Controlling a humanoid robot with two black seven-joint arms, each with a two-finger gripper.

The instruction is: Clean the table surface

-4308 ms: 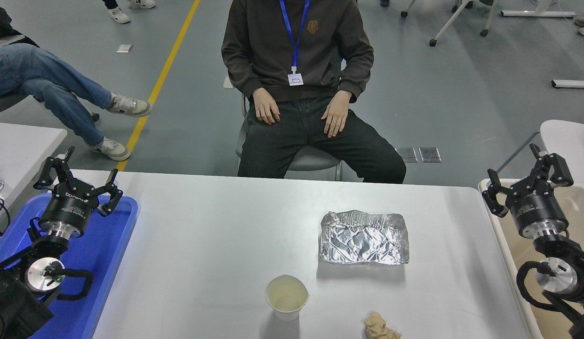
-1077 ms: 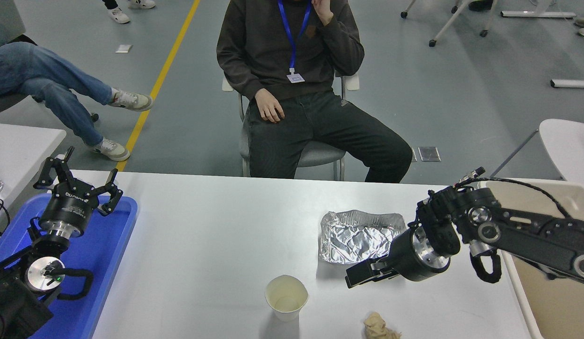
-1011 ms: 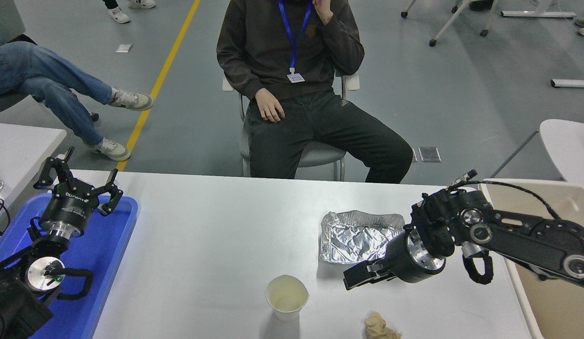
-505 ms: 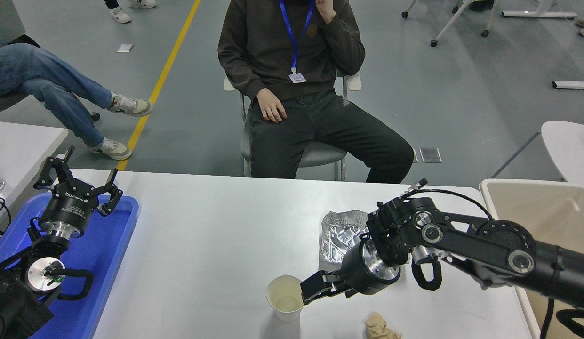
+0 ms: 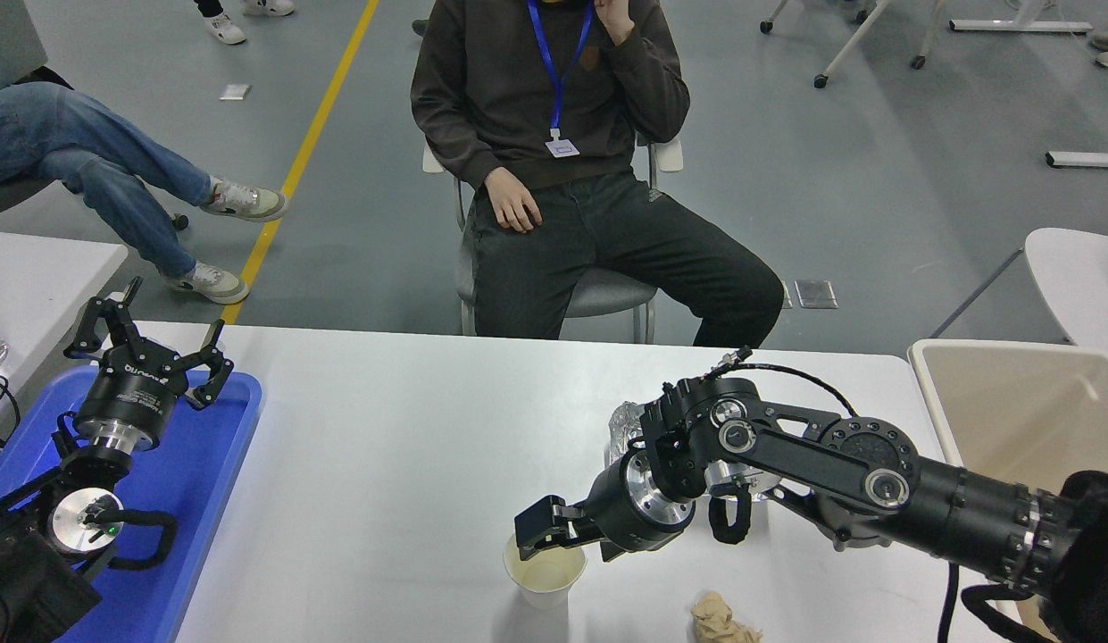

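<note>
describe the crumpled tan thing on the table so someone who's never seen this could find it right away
Start at the big white table and follow its near edge toward the right. Just right of the paper cup, below the right gripper, lies a small crumpled tan paper wad. It is the only brownish, lumpy thing there; the cup is smooth and pale, the foil tray shiny silver.

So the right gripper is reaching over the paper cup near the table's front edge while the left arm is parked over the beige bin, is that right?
Not quite. The head view shows the left gripper parked over the blue tray at the lower left, not over a beige bin. The rest holds: the right gripper is over the rim of the paper cup near the front edge of the table surface.
</note>
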